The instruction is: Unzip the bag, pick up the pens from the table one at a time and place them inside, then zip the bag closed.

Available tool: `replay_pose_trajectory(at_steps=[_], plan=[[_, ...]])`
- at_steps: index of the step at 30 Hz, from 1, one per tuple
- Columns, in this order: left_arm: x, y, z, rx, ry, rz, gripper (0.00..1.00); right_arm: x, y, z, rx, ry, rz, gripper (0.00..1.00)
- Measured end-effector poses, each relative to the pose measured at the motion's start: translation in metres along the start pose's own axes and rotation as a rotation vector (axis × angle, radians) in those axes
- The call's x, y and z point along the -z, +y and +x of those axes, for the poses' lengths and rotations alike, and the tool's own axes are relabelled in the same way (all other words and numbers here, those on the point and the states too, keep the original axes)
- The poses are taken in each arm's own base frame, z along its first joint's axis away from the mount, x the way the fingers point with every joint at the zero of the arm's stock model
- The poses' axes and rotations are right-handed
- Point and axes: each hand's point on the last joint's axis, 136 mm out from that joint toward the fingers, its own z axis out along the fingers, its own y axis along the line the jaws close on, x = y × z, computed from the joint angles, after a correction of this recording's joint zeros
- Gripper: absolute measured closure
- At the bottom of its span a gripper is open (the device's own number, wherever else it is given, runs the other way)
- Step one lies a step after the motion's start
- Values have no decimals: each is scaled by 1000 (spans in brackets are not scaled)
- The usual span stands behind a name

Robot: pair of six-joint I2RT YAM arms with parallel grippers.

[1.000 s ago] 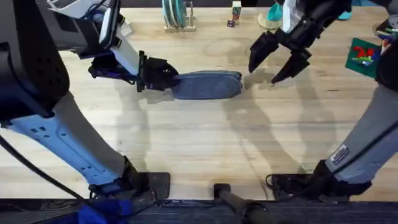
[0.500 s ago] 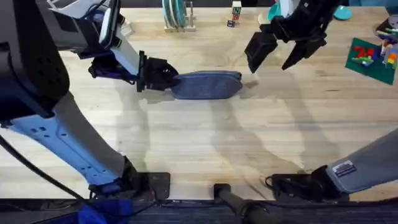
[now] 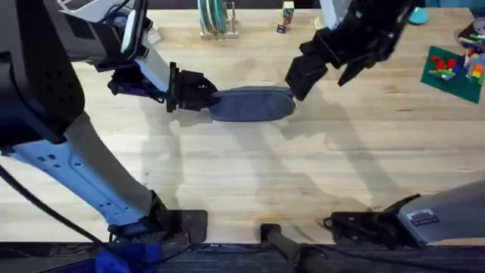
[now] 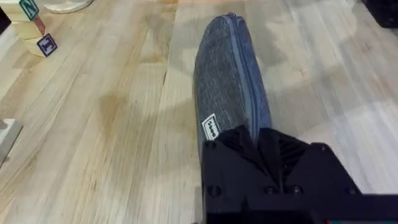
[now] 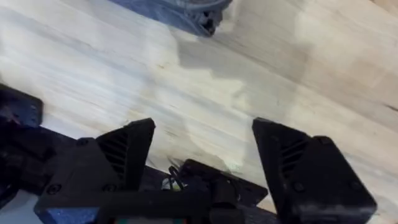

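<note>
Three wooden letter blocks [image 4: 31,28] stand on the table [image 4: 112,124] at about ten o'clock from the bag [image 4: 230,81] in the left wrist view: the uppermost one bears a green "N", the lowest one a blue "I". A small white tag [image 4: 211,128] on the bag's side carries dark print too small to read.

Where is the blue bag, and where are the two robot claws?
bag [image 3: 254,104], overhead view, middle of its fabric side.
left gripper [image 3: 206,97], overhead view, fingertips clamped on the bag's end.
right gripper [image 5: 205,162], right wrist view, gap midway between its open fingertips.
</note>
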Motion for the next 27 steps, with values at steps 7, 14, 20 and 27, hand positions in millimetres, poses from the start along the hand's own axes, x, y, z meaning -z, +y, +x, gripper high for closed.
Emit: replay_pose_trajectory(at_steps=[7,14,20,27], plan=[[0,0,0,0,0,0,959,-4,-9,36,-55,-35,45,23],[0,0,0,0,0,0,959,-15,-13,66,-98,-77,52,5],[0,0,0,0,0,0,959,-25,-11,47,9,-159,37,5],[0,0,0,0,0,0,959,-40,-2,14,337,-208,27,5]])
